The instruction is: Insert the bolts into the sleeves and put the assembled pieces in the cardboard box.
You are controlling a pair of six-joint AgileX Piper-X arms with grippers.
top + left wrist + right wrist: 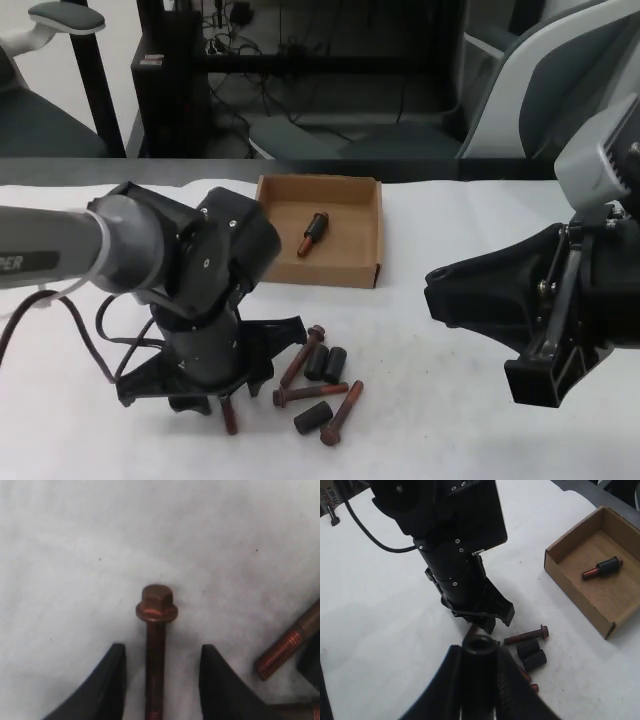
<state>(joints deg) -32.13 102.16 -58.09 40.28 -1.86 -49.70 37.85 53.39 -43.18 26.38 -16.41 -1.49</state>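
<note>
Left jaws stand open astride a coppery hex-head bolt (157, 611) on the matte white tabletop (75, 540); right jaws clamp a black tubular sleeve (480, 647). The cardboard box (330, 276) holds one assembled piece (313, 232) (bolt in sleeve).

Soft, even light from above makes the white desk (470, 430) bright in the high view, while the room behind it is dim. Shadows are faint and blurred at their edges: a pale grey one lies under the left end effector (205, 400) and along the bolt (157, 605). The black sleeve (480, 644) and the right end effector (479, 655) read as one dark mass, with a dull sheen and no glare.
</note>
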